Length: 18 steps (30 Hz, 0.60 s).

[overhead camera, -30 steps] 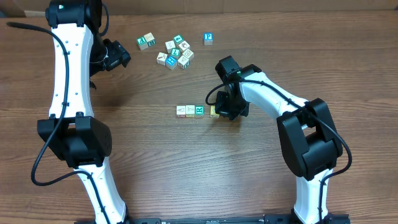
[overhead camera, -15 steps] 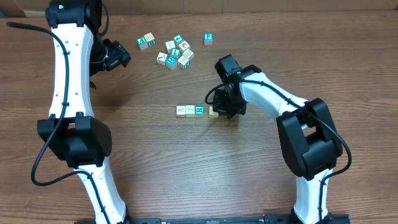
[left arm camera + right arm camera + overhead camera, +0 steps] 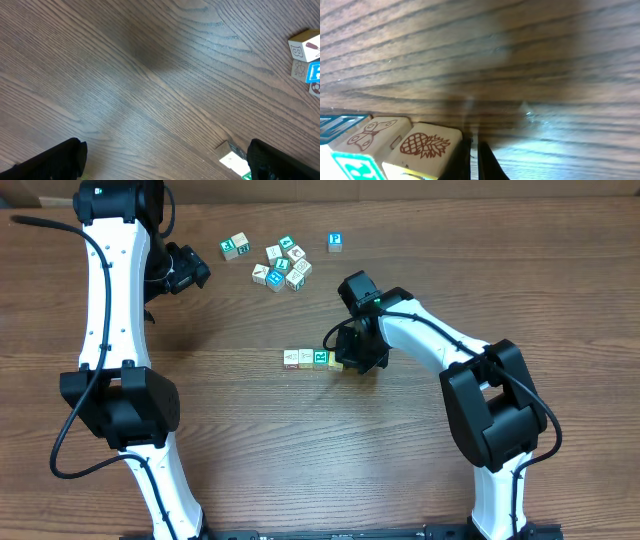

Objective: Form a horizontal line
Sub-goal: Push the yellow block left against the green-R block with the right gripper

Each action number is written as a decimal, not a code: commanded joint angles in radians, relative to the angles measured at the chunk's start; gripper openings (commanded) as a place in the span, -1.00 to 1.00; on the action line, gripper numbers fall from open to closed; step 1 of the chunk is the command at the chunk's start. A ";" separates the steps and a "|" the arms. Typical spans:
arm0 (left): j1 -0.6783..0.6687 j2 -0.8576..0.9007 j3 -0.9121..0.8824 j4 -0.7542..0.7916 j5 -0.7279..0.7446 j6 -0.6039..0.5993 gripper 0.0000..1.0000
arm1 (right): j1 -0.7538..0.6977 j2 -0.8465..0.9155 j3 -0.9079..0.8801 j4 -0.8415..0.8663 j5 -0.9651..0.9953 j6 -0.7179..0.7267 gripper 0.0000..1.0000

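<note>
So the right jaws are pressed together, right at the yellow end of the line (image 3: 312, 358) on the counter (image 3: 300, 440). The left jaws are spread wide, well apart, holding nothing.

Brown wood-grain table (image 3: 250, 440): bright, even light is falling from above, casting soft shadows. Left wrist view: a diffuse shadow is darkening the upper centre. Right wrist view: pale glare is streaking lower right; the nearest foreground is blurring.
</note>
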 commanded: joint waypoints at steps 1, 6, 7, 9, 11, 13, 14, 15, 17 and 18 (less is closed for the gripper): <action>-0.007 0.006 0.000 -0.002 0.000 0.008 0.99 | 0.008 -0.029 -0.010 0.010 0.000 0.037 -0.93; -0.007 0.006 0.000 -0.002 0.000 0.008 0.99 | 0.008 -0.029 -0.010 0.002 0.059 0.037 -0.92; -0.007 0.006 0.000 -0.002 0.000 0.008 0.99 | 0.008 -0.029 -0.010 -0.001 0.069 0.037 -0.92; -0.007 0.006 0.000 -0.002 0.000 0.008 0.99 | 0.008 -0.029 -0.010 -0.006 0.085 0.037 -0.92; -0.007 0.006 0.000 -0.002 0.000 0.008 0.99 | 0.008 -0.029 -0.010 -0.014 0.100 0.037 -0.93; -0.007 0.006 0.000 -0.002 0.000 0.008 0.99 | 0.008 -0.029 -0.010 -0.026 0.108 0.037 -0.92; -0.007 0.006 0.000 -0.002 0.000 0.008 0.99 | 0.008 -0.029 -0.010 -0.032 0.111 0.037 -0.93; -0.007 0.006 0.000 -0.002 0.000 0.008 0.99 | 0.008 -0.029 -0.010 -0.037 0.111 0.037 -0.92; -0.007 0.006 0.000 -0.002 0.000 0.008 0.99 | 0.008 -0.029 -0.010 -0.059 0.112 0.037 -0.93; -0.007 0.006 0.000 -0.002 0.000 0.008 0.99 | 0.008 -0.029 -0.010 -0.069 0.113 0.037 -0.92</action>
